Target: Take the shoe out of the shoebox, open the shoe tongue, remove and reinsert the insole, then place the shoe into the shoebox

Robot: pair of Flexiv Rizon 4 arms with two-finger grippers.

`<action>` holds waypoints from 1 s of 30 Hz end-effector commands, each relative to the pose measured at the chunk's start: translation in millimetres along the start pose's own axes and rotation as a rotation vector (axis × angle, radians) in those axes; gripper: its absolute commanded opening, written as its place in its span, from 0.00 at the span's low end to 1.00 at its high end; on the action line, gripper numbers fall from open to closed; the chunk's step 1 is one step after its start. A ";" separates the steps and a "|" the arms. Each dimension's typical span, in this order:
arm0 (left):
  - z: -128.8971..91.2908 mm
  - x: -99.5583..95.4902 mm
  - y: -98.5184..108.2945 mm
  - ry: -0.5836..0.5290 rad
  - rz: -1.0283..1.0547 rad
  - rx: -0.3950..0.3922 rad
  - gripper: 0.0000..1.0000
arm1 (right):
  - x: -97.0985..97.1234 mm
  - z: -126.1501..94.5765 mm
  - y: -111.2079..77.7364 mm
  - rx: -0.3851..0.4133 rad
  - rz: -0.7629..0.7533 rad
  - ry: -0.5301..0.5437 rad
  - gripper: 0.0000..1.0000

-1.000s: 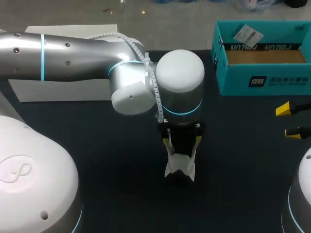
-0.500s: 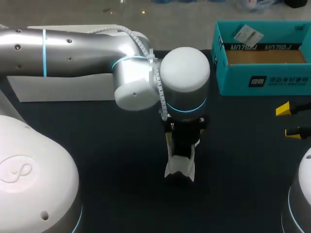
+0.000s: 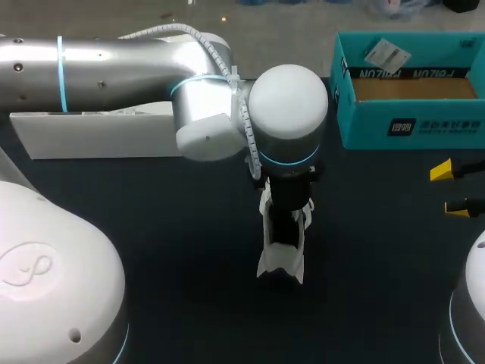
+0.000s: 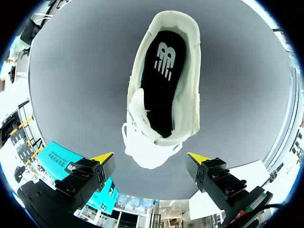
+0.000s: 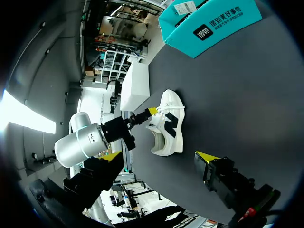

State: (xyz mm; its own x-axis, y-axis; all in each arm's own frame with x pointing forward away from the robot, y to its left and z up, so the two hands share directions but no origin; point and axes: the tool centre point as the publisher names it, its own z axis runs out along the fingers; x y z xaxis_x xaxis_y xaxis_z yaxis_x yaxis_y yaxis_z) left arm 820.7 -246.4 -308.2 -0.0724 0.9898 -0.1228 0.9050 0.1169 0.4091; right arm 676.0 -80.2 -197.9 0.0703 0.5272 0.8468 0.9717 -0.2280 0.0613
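Left arm point(image 3: 114, 72): enters from the table's point(image 3: 189, 250) left edge and reaches to the middle, wrist pointing down at a slant.
Left gripper point(image 4: 152, 157): above the shoe point(image 4: 142, 142), fingers spread wide, holding nothing.
Right gripper point(image 3: 449, 188): at the right edge, fingers wide apart, empty.
Shoe: upright mid-table, black insole point(image 4: 164, 80) inside.
Shoebox point(image 3: 409, 125): far right corner.
Hidden: in the head view the left wrist covers the toe end of the shoe.
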 end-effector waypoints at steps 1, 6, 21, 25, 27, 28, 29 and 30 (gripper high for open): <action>-12.4 6.4 9.4 -0.008 -0.003 -0.009 0.89 | 0.1 -0.1 -1.5 -0.002 0.001 -0.003 1.00; -15.4 3.4 12.6 -0.036 0.050 0.007 0.00 | 0.1 -0.1 -1.5 -0.002 0.001 -0.003 1.00; -11.5 2.1 0.3 -0.094 0.303 0.144 0.00 | 0.1 -0.1 -1.5 -0.002 0.001 -0.003 1.00; -9.6 3.3 1.4 -0.078 0.314 0.157 0.00 | 0.1 -0.1 -1.5 -0.002 0.001 -0.003 1.00; -9.5 3.6 1.4 -0.088 0.315 0.154 0.00 | 0.1 -0.1 -1.5 -0.002 0.001 -0.003 1.00; -9.5 3.6 1.4 -0.089 0.316 0.156 0.00 | 0.1 -0.1 -1.5 -0.002 0.001 -0.003 1.00; -9.1 3.1 1.1 -0.090 0.313 0.159 0.00 | 0.1 -0.1 -1.5 -0.002 0.001 -0.003 1.00; -8.0 2.4 -0.3 -0.095 0.312 0.164 0.00 | 0.1 -0.1 -1.5 -0.002 0.001 -0.003 1.00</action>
State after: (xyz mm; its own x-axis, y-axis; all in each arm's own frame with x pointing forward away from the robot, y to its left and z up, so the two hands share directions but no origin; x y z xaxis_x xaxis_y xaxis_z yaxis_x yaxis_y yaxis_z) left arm 815.7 -243.4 -299.1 0.2462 0.9646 -0.0945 0.9325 -0.2092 0.2946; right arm 676.0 -80.2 -197.9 0.0703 0.5272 0.8468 0.9717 -0.2280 0.0613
